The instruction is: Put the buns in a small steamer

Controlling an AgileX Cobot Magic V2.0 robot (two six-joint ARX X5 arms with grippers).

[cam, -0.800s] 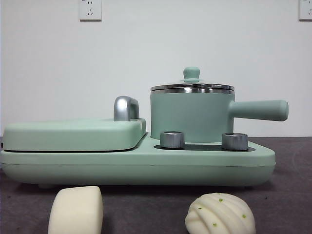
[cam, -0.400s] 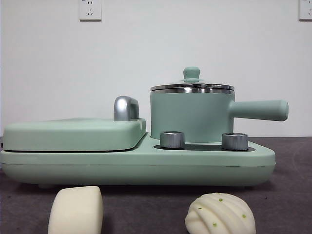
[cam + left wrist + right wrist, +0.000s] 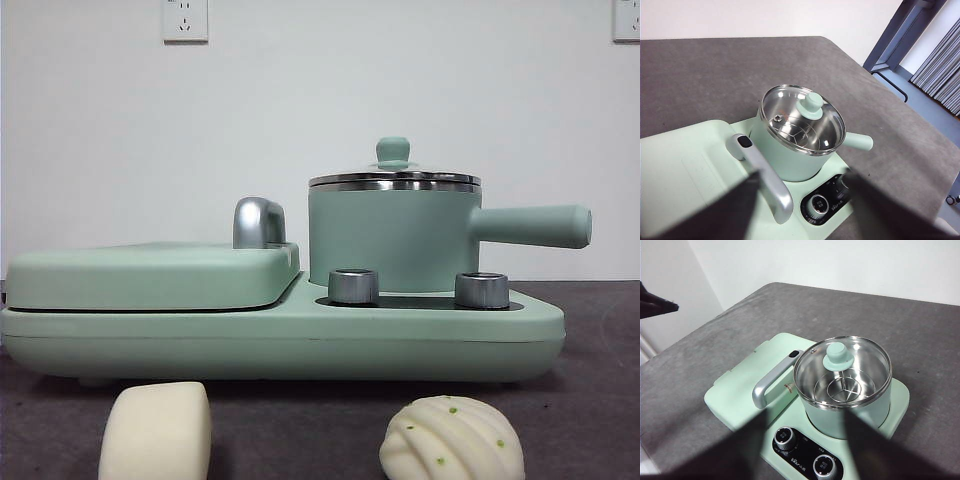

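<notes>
With both grippers [image 3: 800, 210] [image 3: 805, 450] open and empty, lift the glass lid [image 3: 842, 371] by its knob [image 3: 838, 355] before touching the buns [image 3: 155, 430].

Plain white wall [image 3: 320, 110] behind, two white power sockets at 11 o'clock [image 3: 185, 19] and 1 o'clock [image 3: 627, 19], dark grey textured tabletop [image 3: 715, 65], grey metal frame [image 3: 900, 35] and grey pleated curtains [image 3: 945, 75] beyond tabletop edge, even diffuse light.

A glass lid [image 3: 842, 369] covers the small steamer [image 3: 392, 238]; space above is open.
</notes>
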